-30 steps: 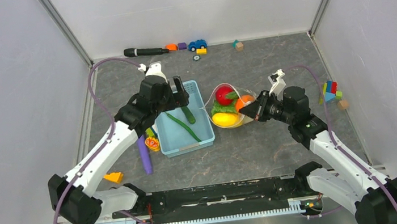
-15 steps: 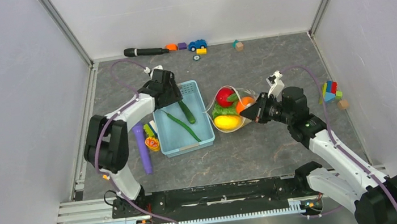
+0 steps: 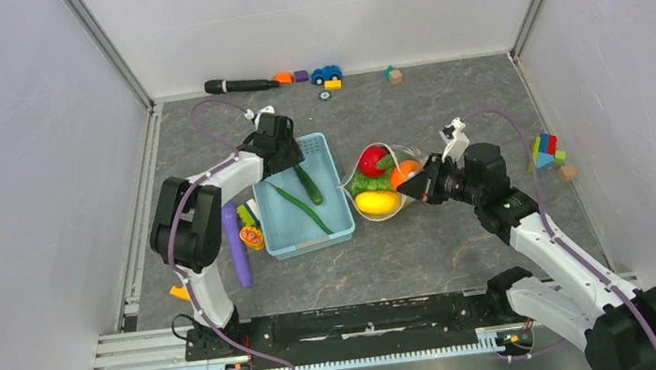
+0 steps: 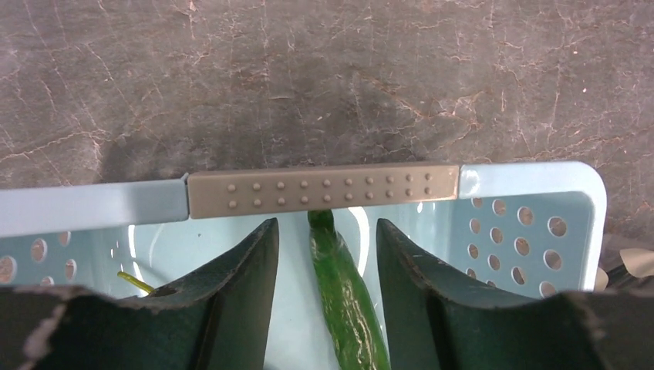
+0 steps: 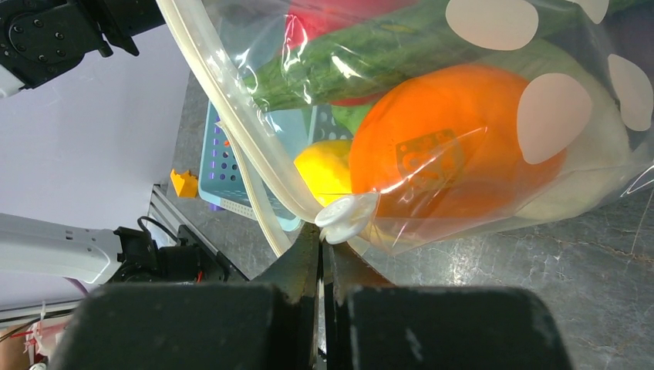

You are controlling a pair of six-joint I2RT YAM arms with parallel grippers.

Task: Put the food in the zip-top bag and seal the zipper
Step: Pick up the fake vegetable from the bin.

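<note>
Two jobs are left, by our reading: the last loading and the sealing.

Left: the left gripper (image 4: 325, 225) hangs over the far rim of the basket (image 4: 540, 200), spread wide and holding nothing. The cucumber (image 4: 347, 301) lies in the basket directly below the gap. A thin green pod (image 3: 301, 207) lies beside it.

Middle: the zip-top bag (image 3: 415, 157) rests on the worktop (image 3: 426, 248) just right of the basket, its mouth gaping toward it. The red piece (image 3: 371, 157), lettuce (image 3: 364, 182), yellow piece (image 3: 376, 201) and orange piece (image 3: 404, 169) are inside.

Right: the right gripper (image 5: 322, 231) is pressed together, pinching the end of the zipper (image 5: 231, 116) at a white tab. The strip loops open, unsealed.

We judge the bagging mostly done. The cucumber is not yet in and the zipper not yet closed.
</note>
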